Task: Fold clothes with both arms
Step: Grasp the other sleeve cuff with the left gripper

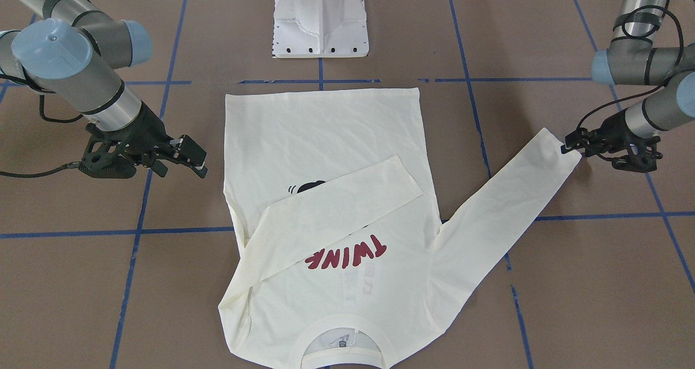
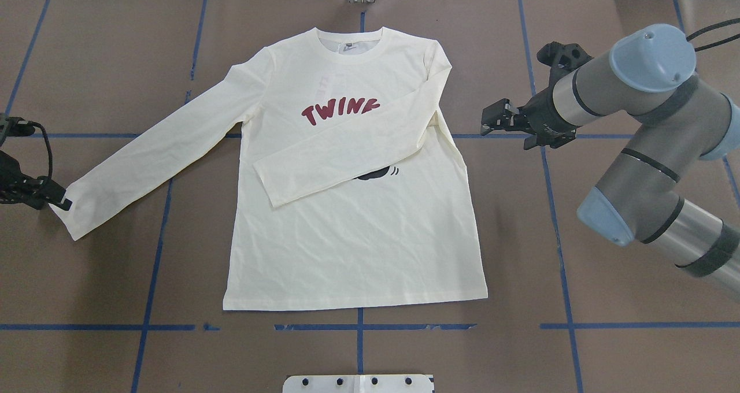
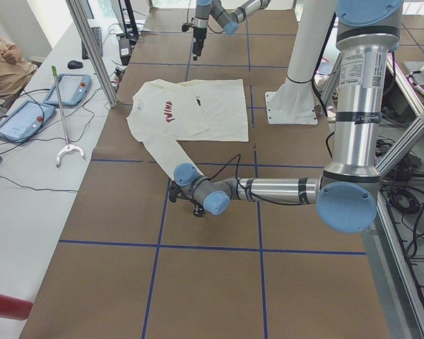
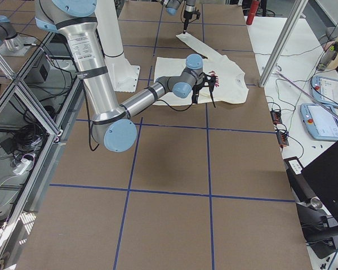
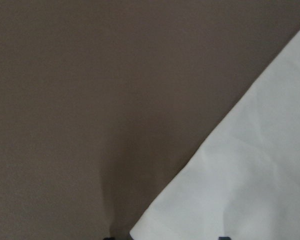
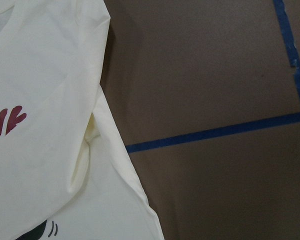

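The cream T-shirt [image 2: 347, 237] lies flat and print-up on the brown table [image 2: 578, 266]. One sleeve [image 2: 347, 156] is folded across the chest, and the other runs straight out to the left gripper [image 1: 570, 143]. That gripper's fingers sit at the cuff [image 2: 75, 214], spread, with the cuff corner between them. Whether they touch the cloth cannot be told. Beyond those fingers and behind them is bare table. The right gripper [image 2: 490, 121] hovers with its fingers wide apart, holding nothing. It is just off the shirt's side edge, near the shoulder of the folded sleeve, with open table behind and on both sides of it. A line of blue tape [image 6: 215, 132] meets the shirt edge just ahead of these fingers. The folded sleeve covers most of the black print [image 2: 373, 175] and cuts the red lettering [image 2: 340, 110] short. The left wrist camera shows only cloth and table, with the fingertips as dark slivers at the bottom border.
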`<state>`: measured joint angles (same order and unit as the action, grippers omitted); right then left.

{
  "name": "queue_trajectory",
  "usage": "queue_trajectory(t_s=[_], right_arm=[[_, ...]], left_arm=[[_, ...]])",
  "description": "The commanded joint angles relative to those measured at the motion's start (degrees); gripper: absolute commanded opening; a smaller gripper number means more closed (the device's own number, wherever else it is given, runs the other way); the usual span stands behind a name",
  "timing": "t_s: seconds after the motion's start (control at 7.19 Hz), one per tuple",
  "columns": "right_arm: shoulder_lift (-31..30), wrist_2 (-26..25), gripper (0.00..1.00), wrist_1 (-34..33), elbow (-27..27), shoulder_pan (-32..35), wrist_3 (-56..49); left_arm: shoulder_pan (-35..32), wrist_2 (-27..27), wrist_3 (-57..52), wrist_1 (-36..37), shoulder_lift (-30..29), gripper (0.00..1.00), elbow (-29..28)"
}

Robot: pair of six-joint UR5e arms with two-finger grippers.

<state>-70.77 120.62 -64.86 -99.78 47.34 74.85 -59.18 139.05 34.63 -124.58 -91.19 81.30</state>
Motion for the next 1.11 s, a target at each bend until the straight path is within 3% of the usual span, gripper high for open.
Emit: queue_trajectory(t_s=[0.0, 0.14, 0.56, 0.7, 0.97], right_arm=[[-0.1, 0.0, 0.99, 0.0, -0.2, 0.0, 0.0], [-0.1, -0.1, 0.99, 0.0, -0.3, 0.0, 0.0], [-0.3, -0.3, 0.99, 0.0, -0.2, -0.1, 0.0], [-0.4, -0.4, 0.99, 0.0, -0.2, -0.1, 0.1], [-0.6, -0.3, 0.99, 0.1, -0.3, 0.1, 0.0]], left_arm=[[0.0, 0.1, 0.1, 0.0, -0.6, 0.42, -0.4], [0.0, 0.1, 0.2, 0.1, -0.6, 0.04, -0.2], [0.0, 0.5, 0.0, 0.1, -0.7, 0.00, 1.1], [-0.1, 1.0, 0.3, 0.6, -0.6, 0.00, 4.1], [-0.1, 6.0, 0.5, 0.7, -0.2, 0.00, 8.2]])
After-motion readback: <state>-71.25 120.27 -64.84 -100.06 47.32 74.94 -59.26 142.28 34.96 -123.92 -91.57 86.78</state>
